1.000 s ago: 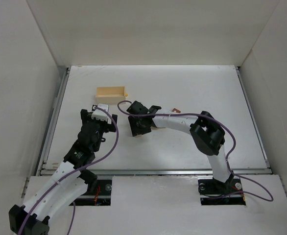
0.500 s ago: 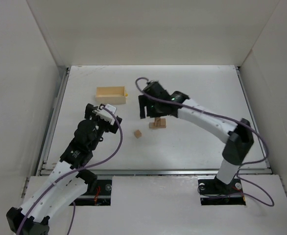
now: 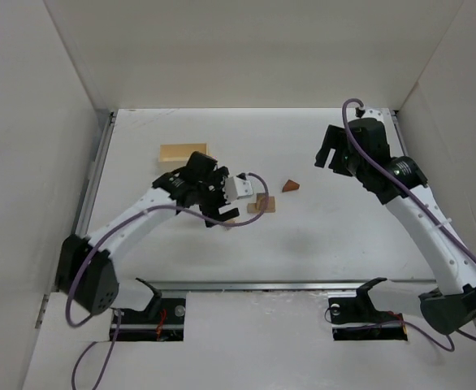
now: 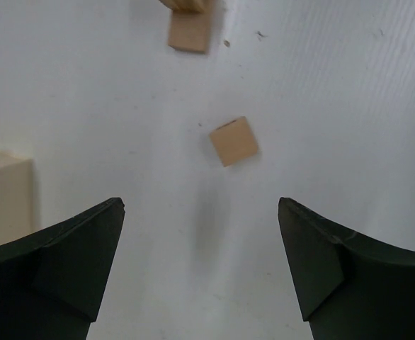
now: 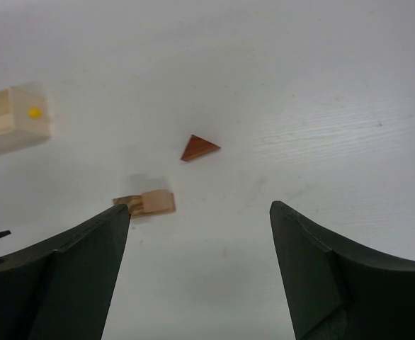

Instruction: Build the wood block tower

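Note:
A small stack of pale tan blocks (image 3: 261, 204) stands mid-table; it also shows in the right wrist view (image 5: 147, 204). A reddish-brown triangular piece (image 3: 291, 185) lies on the table apart from it, to its right, and shows in the right wrist view (image 5: 198, 148). A loose tan cube (image 4: 234, 141) lies ahead of my open, empty left gripper (image 4: 200, 269). In the top view the left gripper (image 3: 224, 213) hovers just left of the stack and mostly hides the cube. My right gripper (image 3: 329, 154) is open and empty, raised at the back right; its wrist view shows the jaws (image 5: 200, 276) wide apart.
A pale yellow wooden box (image 3: 179, 152) lies at the back left, partly behind the left arm; it shows in the right wrist view (image 5: 13, 120) and at the left wrist view's edge (image 4: 2, 202). White walls enclose the table on three sides.
The right arm has pulled away from the stack to the back right. The left arm has swung in to the centre over the loose cube. The reddish-brown triangle now shows beside the stack.

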Controlling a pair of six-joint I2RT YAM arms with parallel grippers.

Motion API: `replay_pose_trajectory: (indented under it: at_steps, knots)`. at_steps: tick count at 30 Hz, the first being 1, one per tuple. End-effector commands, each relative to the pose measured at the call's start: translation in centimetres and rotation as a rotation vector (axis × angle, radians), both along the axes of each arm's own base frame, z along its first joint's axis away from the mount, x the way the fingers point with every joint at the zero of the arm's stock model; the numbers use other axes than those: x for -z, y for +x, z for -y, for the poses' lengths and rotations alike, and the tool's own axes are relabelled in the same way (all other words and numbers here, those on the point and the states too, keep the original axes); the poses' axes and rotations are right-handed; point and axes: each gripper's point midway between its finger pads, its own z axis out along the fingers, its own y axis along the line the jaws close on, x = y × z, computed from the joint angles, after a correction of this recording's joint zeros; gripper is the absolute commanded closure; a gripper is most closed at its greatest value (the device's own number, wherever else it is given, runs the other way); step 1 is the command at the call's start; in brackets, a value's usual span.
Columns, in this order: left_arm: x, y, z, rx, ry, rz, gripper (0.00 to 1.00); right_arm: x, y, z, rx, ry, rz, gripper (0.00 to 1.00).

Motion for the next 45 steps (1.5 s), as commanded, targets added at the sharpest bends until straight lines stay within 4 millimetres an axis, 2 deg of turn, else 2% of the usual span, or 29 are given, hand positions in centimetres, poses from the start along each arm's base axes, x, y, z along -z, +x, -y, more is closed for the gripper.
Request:
replay_pose_trajectory:
  at_steps: [1, 2, 3, 9, 10, 11, 12, 13, 15, 20, 23, 24, 30, 32, 33, 35, 38, 42, 45]
  knots:
    - [1.8, -1.7, 0.1, 0.108, 0.113, -0.155, 0.12, 2.2, -0.3, 1.8, 0.006, -0.061, -0.058, 0.14]
    - [1.2, -1.1, 0.7, 0.113, 0.106, -0.158, 0.14, 2.1, -0.3, 2.1, 0.015, -0.056, -0.047, 0.14]
    - [2.1, -1.1, 1.3, 0.109, 0.099, -0.206, 0.14, 2.2, -0.3, 2.3, 0.004, -0.054, -0.044, 0.14]
    - [3.8, 0.6, 3.2, 0.043, 0.093, -0.281, 0.12, 2.9, -0.1, 2.5, -0.031, -0.076, -0.053, 0.14]
    - [5.4, 0.5, 3.4, 0.033, 0.114, -0.341, 0.14, 2.9, -0.1, 2.9, -0.029, -0.087, -0.053, 0.14]
    - [5.9, 0.0, 3.4, 0.024, 0.123, -0.394, 0.20, 3.2, 0.1, 2.9, -0.038, -0.103, -0.061, 0.14]
    - [5.9, 0.1, 3.8, 0.021, 0.119, -0.418, 0.22, 3.0, 0.2, 2.8, -0.038, -0.100, -0.053, 0.14]
    - [7.0, -0.5, 3.8, 0.010, 0.129, -0.473, 0.22, 3.3, 0.4, 3.1, -0.036, -0.113, -0.061, 0.14]
    - [6.9, -0.4, 4.2, -0.008, 0.108, -0.482, 0.24, 2.8, 0.8, 3.1, -0.042, -0.120, -0.052, 0.14]
    - [7.8, -0.4, 3.5, -0.075, 0.124, -0.483, 0.25, 3.2, 1.5, 3.4, -0.052, -0.146, -0.055, 0.14]
    - [7.6, 0.0, 3.1, -0.102, 0.140, -0.462, 0.26, 3.0, 1.7, 3.2, -0.064, -0.145, -0.046, 0.14]
    - [8.0, -0.1, 2.7, -0.121, 0.157, -0.463, 0.26, 3.8, 1.8, 3.4, -0.069, -0.154, -0.066, 0.14]
    - [9.3, 0.2, 1.7, -0.211, 0.214, -0.459, 0.33, 3.4, 2.2, 3.7, -0.064, -0.156, -0.046, 0.13]
    - [9.8, 0.1, 2.4, -0.205, 0.214, -0.447, 0.34, 3.4, 2.3, 4.0, -0.060, -0.163, -0.047, 0.13]
    - [9.5, 0.5, 2.4, -0.209, 0.207, -0.427, 0.35, 3.4, 2.3, 4.0, -0.060, -0.163, -0.047, 0.13]
    - [9.7, 0.0, 2.9, -0.200, 0.214, -0.422, 0.37, 3.3, 2.4, 3.8, -0.074, -0.164, -0.038, 0.13]
    - [9.7, -0.2, 3.1, -0.190, 0.216, -0.420, 0.44, 3.3, 2.5, 4.2, -0.070, -0.172, -0.039, 0.13]
    - [10.4, -0.6, 2.9, -0.199, 0.229, -0.440, 0.47, 3.3, 2.5, 4.2, -0.070, -0.172, -0.039, 0.13]
    - [10.4, -0.5, 2.8, -0.212, 0.233, -0.437, 0.54, 3.3, 2.5, 4.2, -0.070, -0.172, -0.039, 0.13]
